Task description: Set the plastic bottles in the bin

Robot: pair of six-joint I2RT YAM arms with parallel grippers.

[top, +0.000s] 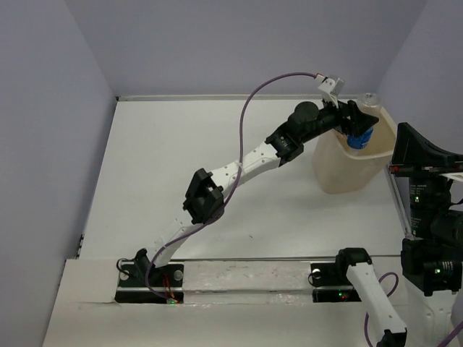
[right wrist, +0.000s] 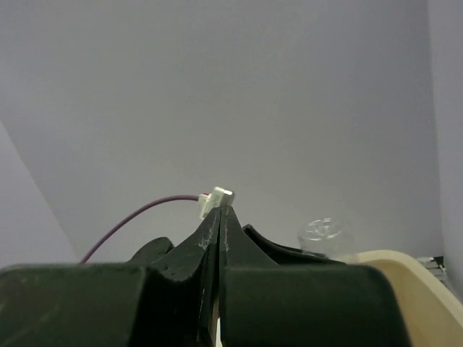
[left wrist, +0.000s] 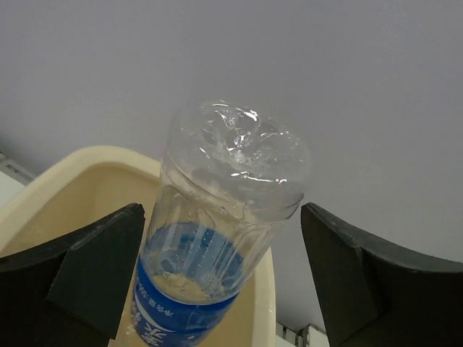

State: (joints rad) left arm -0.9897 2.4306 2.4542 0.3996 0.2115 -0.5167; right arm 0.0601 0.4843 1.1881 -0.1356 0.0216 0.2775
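A clear plastic bottle (left wrist: pixel 217 238) with a blue label stands base-up, its label end down inside the cream bin (left wrist: pixel 65 173). My left gripper (left wrist: pixel 221 275) hangs over the bin's rim with its jaws wide apart. The bottle sits between the fingers (left wrist: pixel 94 267), with a clear gap to the right one. From above, the left gripper (top: pixel 351 119) is over the bin (top: pixel 347 170) at the far right, with the bottle (top: pixel 359 137) in it. My right gripper (right wrist: pixel 218 217) is shut and empty, raised at the right edge (top: pixel 400 141). From there I see the bottle's base (right wrist: pixel 324 233) and the bin's rim (right wrist: pixel 412 275).
The bin stands near the back right corner, close to the right wall. The left arm (top: pixel 239 166) stretches diagonally across the white table (top: pixel 181 166), its purple cable (top: pixel 249 101) arching above. No other bottles show on the table.
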